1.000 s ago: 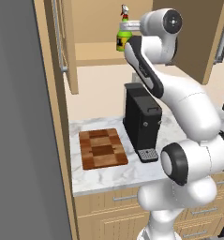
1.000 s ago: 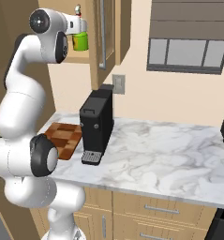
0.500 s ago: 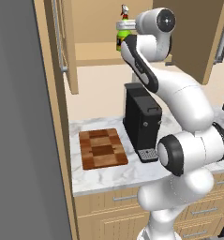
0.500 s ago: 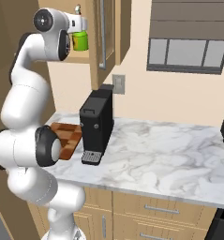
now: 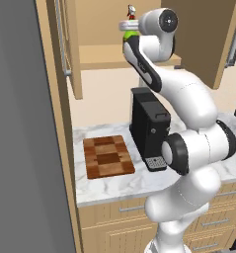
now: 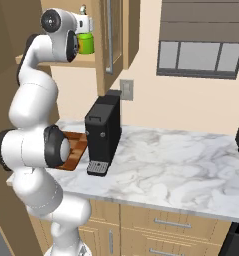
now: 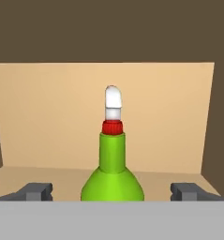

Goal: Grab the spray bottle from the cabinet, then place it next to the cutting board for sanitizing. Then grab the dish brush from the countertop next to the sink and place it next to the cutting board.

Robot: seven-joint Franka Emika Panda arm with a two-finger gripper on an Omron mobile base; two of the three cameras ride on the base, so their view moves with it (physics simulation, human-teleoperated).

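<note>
The green spray bottle (image 7: 112, 173) with its red neck and whitish nozzle stands upright on the shelf of the open cabinet (image 5: 99, 57). My gripper (image 7: 112, 193) is open, with one dark fingertip (image 7: 36, 191) on each side of the bottle and apart from it. The bottle (image 6: 86, 43) shows just beyond my white hand, and in the left base view the bottle (image 5: 130, 35) is partly covered by it. The checkered cutting board (image 5: 108, 156) lies on the marble countertop (image 5: 114, 185) below. The dish brush and the sink are out of view.
A black coffee machine (image 5: 149, 128) stands on the counter right of the board, under the cabinet. The open cabinet door (image 6: 118, 35) hangs right of the bottle. A tall grey panel (image 5: 20, 148) walls off the left. Light-wood drawers (image 6: 166, 225) run under the counter.
The arm has swung its wrist and elbow further in toward the cabinet shelf, closing on the bottle. The jaws have stayed open and the bottle has not moved.
</note>
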